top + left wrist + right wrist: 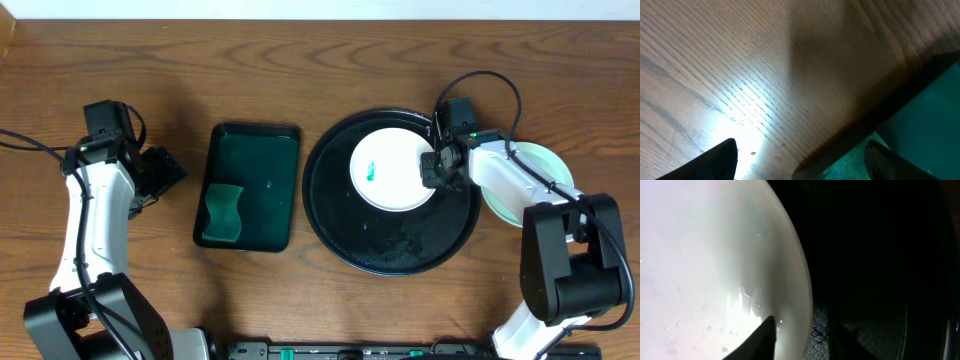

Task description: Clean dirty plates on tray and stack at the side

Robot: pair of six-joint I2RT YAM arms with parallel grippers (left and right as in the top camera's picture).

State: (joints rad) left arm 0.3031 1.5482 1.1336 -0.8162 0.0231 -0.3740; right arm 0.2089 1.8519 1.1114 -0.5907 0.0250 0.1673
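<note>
The round, glossy black tray [390,248] with its raised rim lies on the right half of the wood-grained counter [300,70]. On it sits a smooth white plate [385,150] with a small green smear [372,172]. The right hand [437,168] is at the plate's right rim, one dark finger [760,342] over the droplet-flecked glaze — whether it grips, I cannot tell. A mint-green plate [548,162] lies off the tray toward the counter's right edge. The left hand [172,172], spread wide and empty, hovers beside a rectangular dark tray [265,190] that holds a wavy green sponge [224,213].
</note>
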